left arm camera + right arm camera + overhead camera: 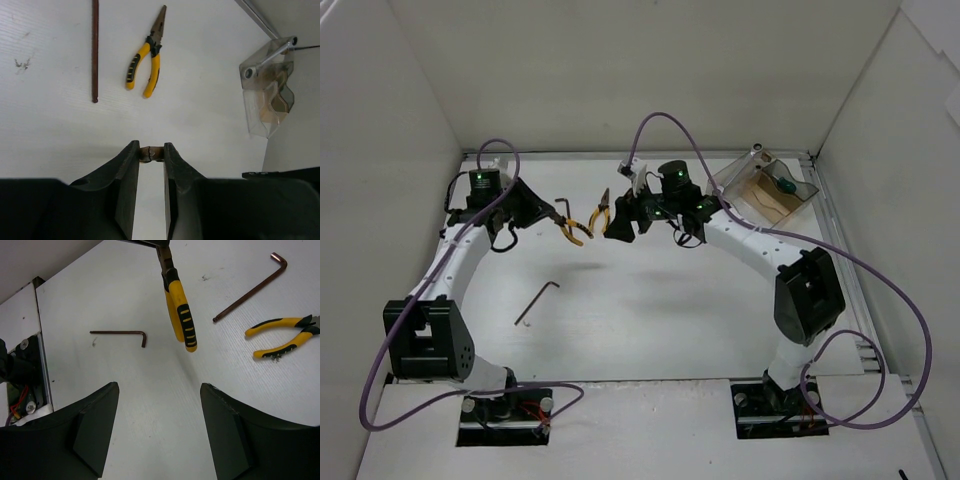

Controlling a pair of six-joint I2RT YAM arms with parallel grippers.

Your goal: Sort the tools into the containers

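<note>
Two pliers are showing. The hanging pliers [179,310] are dangling handles-down above the table [670,320], with the left gripper [151,146] pinching nearly closed on what looks like their brown nose tip. The other pliers [151,44] are lying flat nearby. The right gripper [159,386] is facing the hanging pliers, fingers partly open and gripping nothing. This is probably a hand-over underway, since the box [262,117] is sitting in the far right corner, on the right arm's side, holding a wrench [270,57] and a green screwdriver [784,185]. The next move is likely calling for the right fingers to be closing round the yellow handles before the left lets go. A short hex key [120,333] and a long hex key [250,287] are waiting on the table. The middle of the table is giving open room, but the white walls [620,70] are crowding the box's corner.
</note>
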